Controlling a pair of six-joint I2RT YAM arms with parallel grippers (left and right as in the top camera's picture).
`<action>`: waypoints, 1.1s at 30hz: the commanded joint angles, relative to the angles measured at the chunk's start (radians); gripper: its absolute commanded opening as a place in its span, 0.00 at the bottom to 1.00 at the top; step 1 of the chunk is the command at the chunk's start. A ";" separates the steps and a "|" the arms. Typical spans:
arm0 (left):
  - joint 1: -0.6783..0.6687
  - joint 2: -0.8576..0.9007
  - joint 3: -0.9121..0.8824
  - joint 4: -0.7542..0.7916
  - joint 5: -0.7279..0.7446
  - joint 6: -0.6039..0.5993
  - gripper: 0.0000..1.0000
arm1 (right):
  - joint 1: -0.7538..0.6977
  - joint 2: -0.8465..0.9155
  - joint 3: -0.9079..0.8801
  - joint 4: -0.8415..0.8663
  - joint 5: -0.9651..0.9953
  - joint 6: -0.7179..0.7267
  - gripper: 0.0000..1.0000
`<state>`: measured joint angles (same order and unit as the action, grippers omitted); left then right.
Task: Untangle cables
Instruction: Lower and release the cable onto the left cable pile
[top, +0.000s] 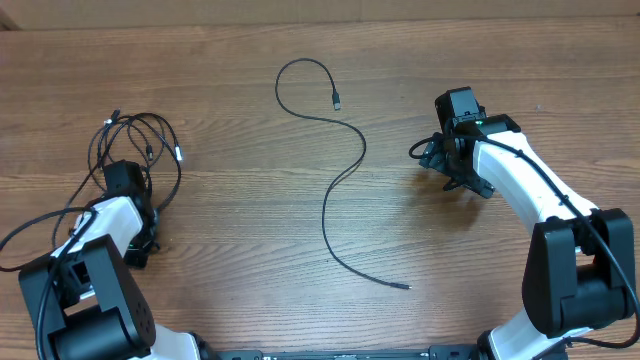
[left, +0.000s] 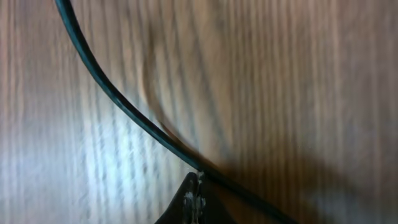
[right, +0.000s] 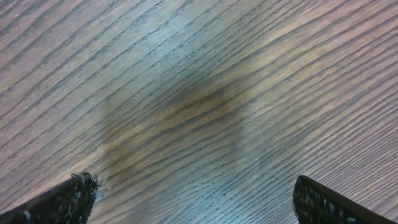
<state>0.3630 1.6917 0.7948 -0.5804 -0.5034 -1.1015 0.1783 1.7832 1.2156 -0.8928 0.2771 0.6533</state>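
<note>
A bunch of thin black cables (top: 140, 138) lies in loose loops at the left of the wooden table. My left gripper (top: 127, 176) sits at the bunch's near edge. In the left wrist view its fingertips (left: 199, 180) are pressed together, and one black cable (left: 118, 99) runs diagonally just beyond their very tip. A separate long cable (top: 345, 160) snakes across the table's middle, with a plug at each end. My right gripper (top: 447, 168) hovers to the right of it, open; its fingers (right: 68, 198) stand wide apart over bare wood.
The arms' own thicker black cables trail at the left edge (top: 30, 228) and along the right arm (top: 540, 165). The long cable's far plug (top: 337, 101) and near plug (top: 404, 287) rest on the wood.
</note>
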 joint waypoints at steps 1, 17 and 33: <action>0.011 0.025 -0.053 0.090 0.051 -0.020 0.04 | 0.000 -0.015 0.014 0.002 0.017 -0.004 1.00; 0.011 0.238 -0.059 0.442 0.071 0.127 0.04 | 0.000 -0.015 0.014 0.002 0.017 -0.004 1.00; 0.010 0.345 -0.057 0.629 0.408 0.520 0.10 | 0.000 -0.015 0.014 0.002 0.017 -0.004 1.00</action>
<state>0.3870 1.8942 0.8268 0.1368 -0.3805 -0.6537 0.1783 1.7832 1.2156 -0.8925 0.2771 0.6537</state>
